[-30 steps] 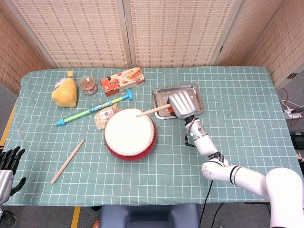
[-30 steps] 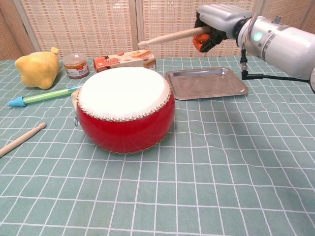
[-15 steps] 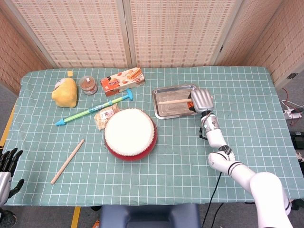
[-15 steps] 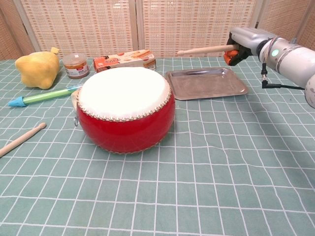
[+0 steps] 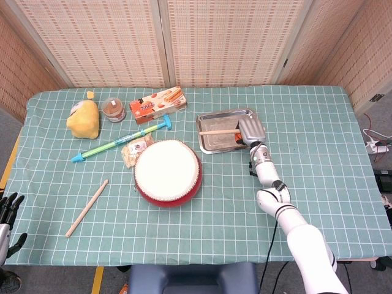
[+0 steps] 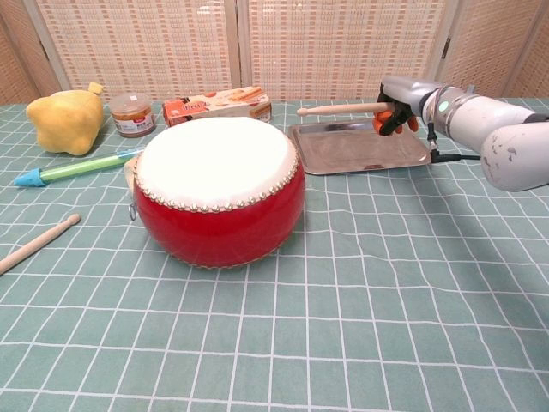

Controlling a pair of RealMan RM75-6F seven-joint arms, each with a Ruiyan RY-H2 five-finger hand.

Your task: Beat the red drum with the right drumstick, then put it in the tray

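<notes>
The red drum (image 5: 167, 173) (image 6: 218, 189) with its white skin stands mid-table. Right of it lies the metal tray (image 5: 211, 139) (image 6: 334, 153). My right hand (image 5: 250, 130) (image 6: 396, 105) hovers over the tray's right part and grips a wooden drumstick (image 5: 217, 131) (image 6: 339, 109), which points left, roughly level, a little above the tray. A second drumstick (image 5: 87, 207) (image 6: 36, 243) lies on the cloth left of the drum. My left hand (image 5: 8, 211) shows only at the bottom left corner of the head view, off the table, fingers spread and holding nothing.
Along the back left stand a yellow plush toy (image 5: 83, 119) (image 6: 64, 118), a small jar (image 5: 113, 109) (image 6: 131, 115) and an orange snack box (image 5: 157, 104) (image 6: 216, 106). A green-blue pen-like stick (image 5: 119, 142) (image 6: 73, 167) and a small packet (image 5: 136, 150) lie left of the drum.
My right hand has carried the drumstick from above the drum rightward over the tray and lowered it closer to the tray. The left hand slid slightly further out of view.
</notes>
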